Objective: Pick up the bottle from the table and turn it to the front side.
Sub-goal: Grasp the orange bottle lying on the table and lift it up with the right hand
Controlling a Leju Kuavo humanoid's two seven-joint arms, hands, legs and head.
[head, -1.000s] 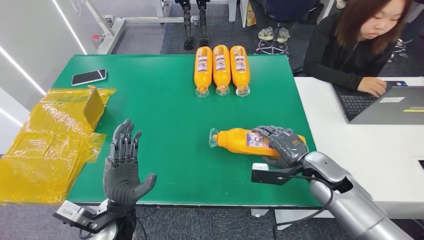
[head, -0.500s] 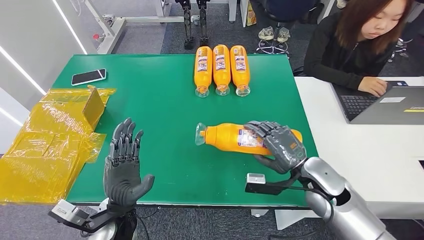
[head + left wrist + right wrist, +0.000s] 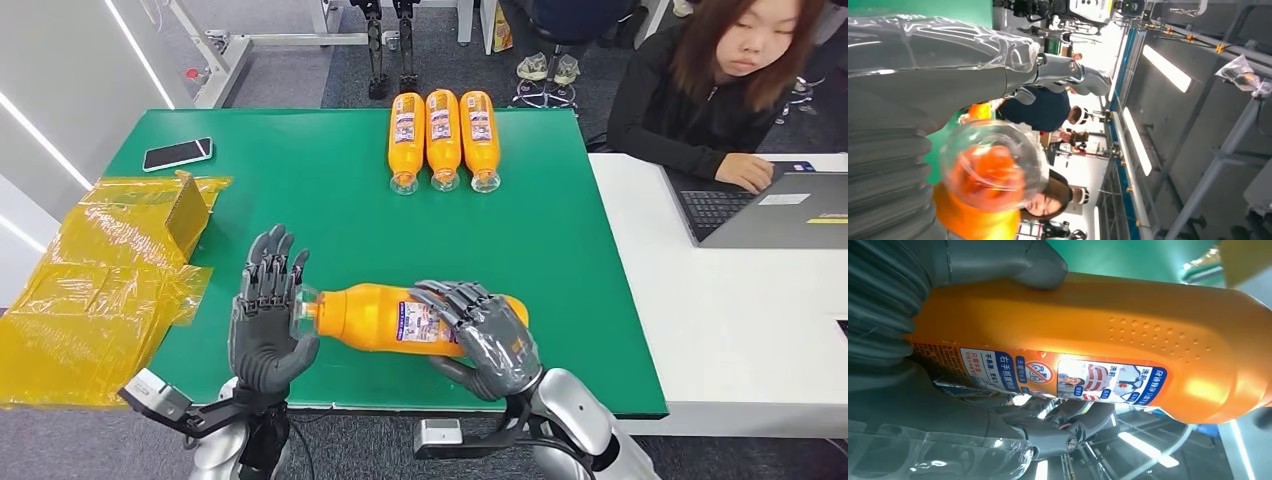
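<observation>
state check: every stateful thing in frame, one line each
held bottle: lying sideways, gripped by the right robot hand, clear cap end at the left robot hand
right robot hand: wrapped around the held bottle's label end
left robot hand: fingers apart, palm at the bottle's cap; contact unclear
three bottles: lying side by side at the table's far edge
phone: flat, screen dark
laptop: open, person's hand on it

Left hand (image 3: 908, 100) with grey ribbed cover and thick thumb, clear cap of the orange bottle (image 3: 990, 167) right against its palm, a person's head (image 3: 1050, 202) just beyond
</observation>
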